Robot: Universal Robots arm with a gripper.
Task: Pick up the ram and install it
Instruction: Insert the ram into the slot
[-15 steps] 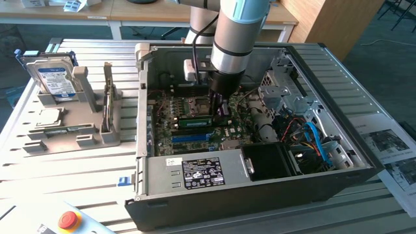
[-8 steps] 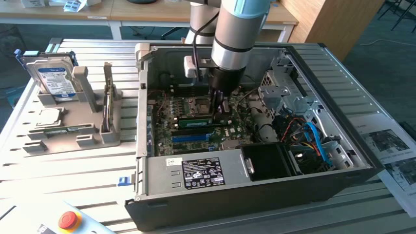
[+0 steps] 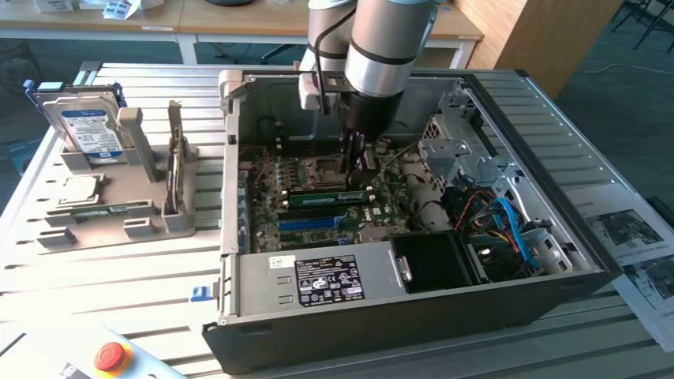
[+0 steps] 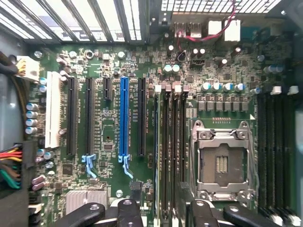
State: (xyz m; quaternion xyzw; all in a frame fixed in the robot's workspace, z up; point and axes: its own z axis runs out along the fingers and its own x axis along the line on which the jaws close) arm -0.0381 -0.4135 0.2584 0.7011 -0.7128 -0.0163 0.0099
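Arm (image 3: 384, 39) upright, wrist pointing straight down — jaws partly open.

A slatted metal table (image 3: 126, 268) carries an open computer case (image 3: 421, 316) at its middle. Toward the exterior view's left sits a grey parts holder (image 3: 106, 225), and near the front edge a red push-button (image 3: 110, 357). Printed sheets (image 3: 632, 237), possibly instructions, lie at the exterior view's right.

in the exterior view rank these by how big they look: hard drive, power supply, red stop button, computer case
1. computer case
2. power supply
3. hard drive
4. red stop button, smallest even though it sits nearest the camera
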